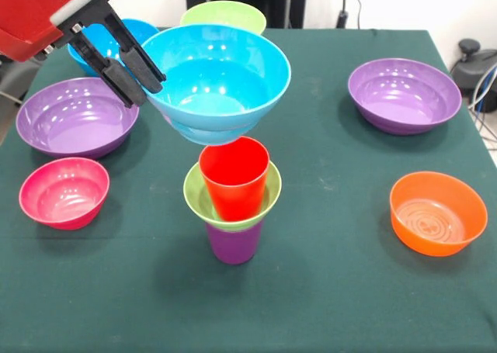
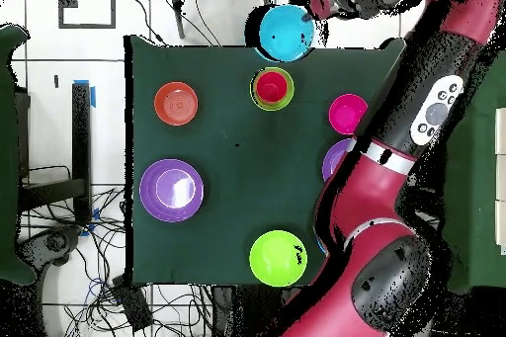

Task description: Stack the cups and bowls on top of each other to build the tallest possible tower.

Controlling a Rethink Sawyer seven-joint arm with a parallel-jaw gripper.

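Observation:
My gripper [image 1: 143, 83] is shut on the left rim of a large blue bowl [image 1: 217, 77] and holds it in the air, tilted, just above the tower [image 1: 233, 202]. The tower is a purple cup [image 1: 233, 243] at the bottom, a small lime green bowl [image 1: 198, 198] on it, and a red cup [image 1: 233, 178] standing in that bowl. In the overhead view the gripper [image 2: 314, 5] holds the blue bowl [image 2: 287, 32] at the table's far edge, beside the tower [image 2: 272, 88].
On the table are a purple bowl [image 1: 76, 116] and a pink bowl [image 1: 64, 192] at left, a second blue bowl [image 1: 124, 33] behind my fingers, a lime green bowl [image 1: 224, 15] at the back, a purple bowl [image 1: 404, 95] and an orange bowl [image 1: 437, 213] at right.

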